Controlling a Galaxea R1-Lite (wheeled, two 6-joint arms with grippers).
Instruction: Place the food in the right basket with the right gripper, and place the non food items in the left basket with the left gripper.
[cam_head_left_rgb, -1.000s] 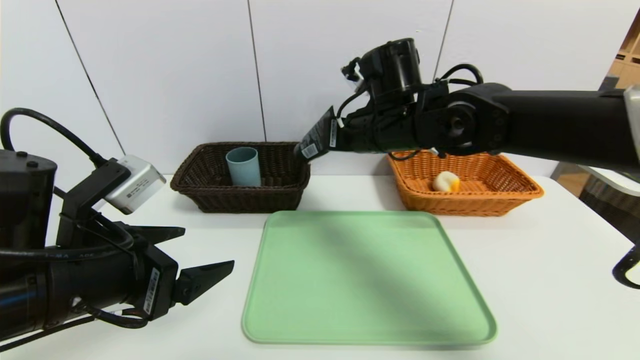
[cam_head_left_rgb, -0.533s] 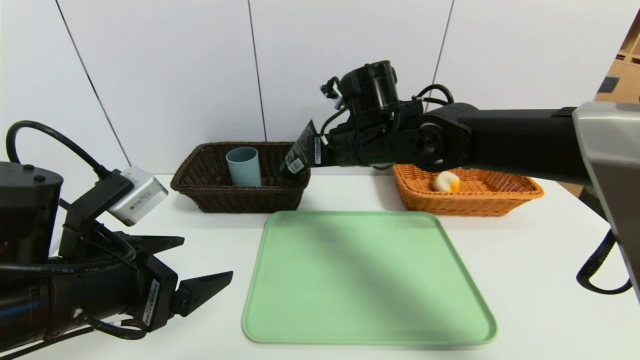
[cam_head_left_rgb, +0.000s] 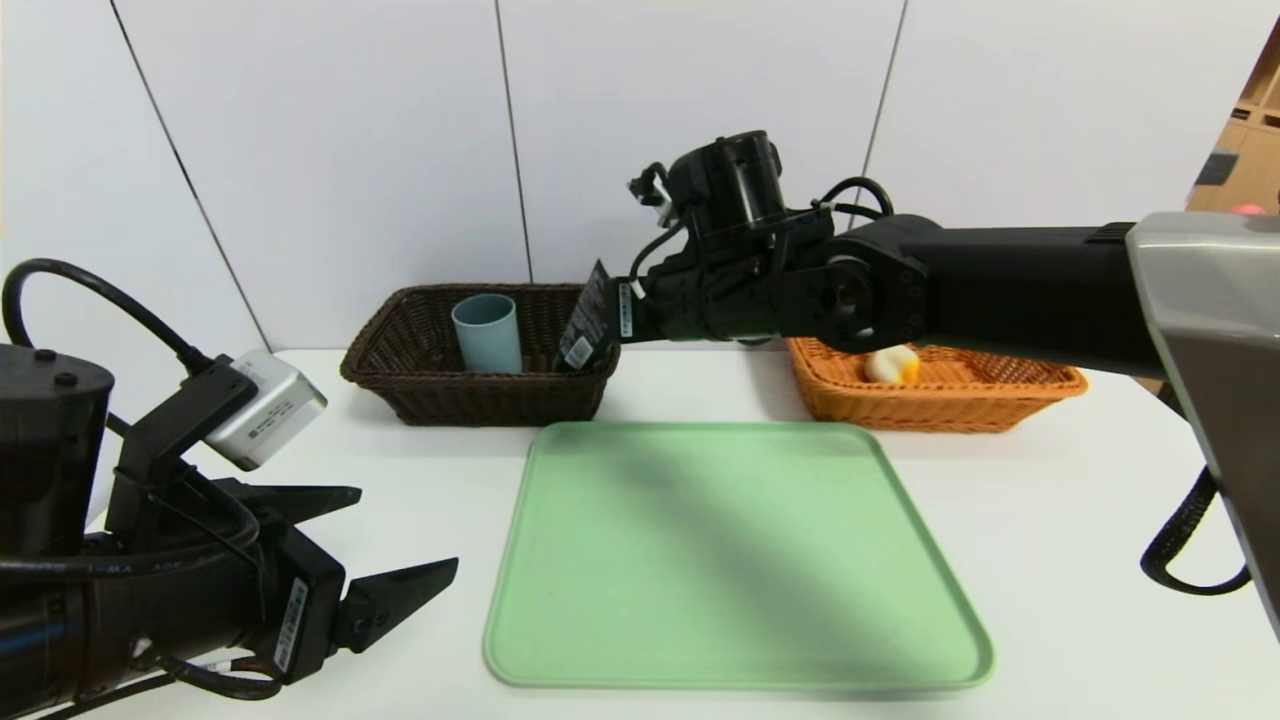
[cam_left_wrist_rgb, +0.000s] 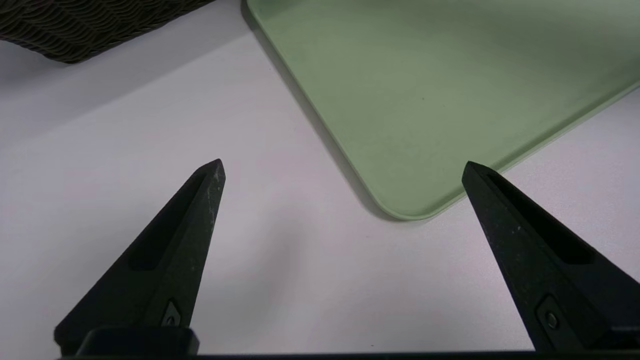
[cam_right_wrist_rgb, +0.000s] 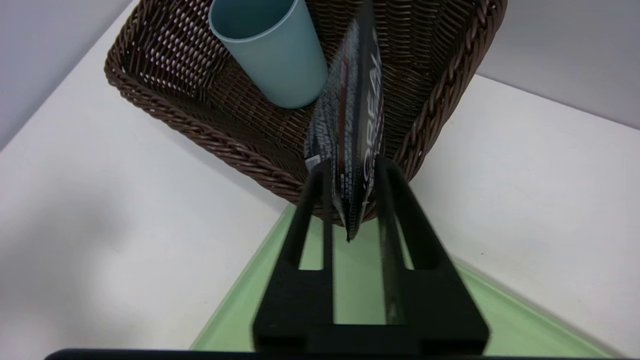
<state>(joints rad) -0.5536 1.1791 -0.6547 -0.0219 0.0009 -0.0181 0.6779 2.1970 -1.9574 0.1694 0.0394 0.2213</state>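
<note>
Ahead of the right hand (cam_right_wrist_rgb: 354, 167), the dark left basket (cam_head_left_rgb: 480, 400) is seen with the blue cup (cam_head_left_rgb: 488, 335) inside and the black packet (cam_right_wrist_rgb: 350, 125) at its near corner, set between fingers parted slightly; whether it is still gripped cannot be told. Behind that hand, the pale food (cam_head_left_rgb: 892, 365) is held in the orange right basket (cam_head_left_rgb: 930, 412). Compared with a second ago, hand and packet have been lowered, while the left hand (cam_head_left_rgb: 408, 528), wide open and empty, is kept beside the green tray (cam_head_left_rgb: 740, 560).

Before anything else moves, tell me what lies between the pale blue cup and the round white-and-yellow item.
In the head view, the black printed packet and right gripper lie between them, with the arm reaching across.
</note>
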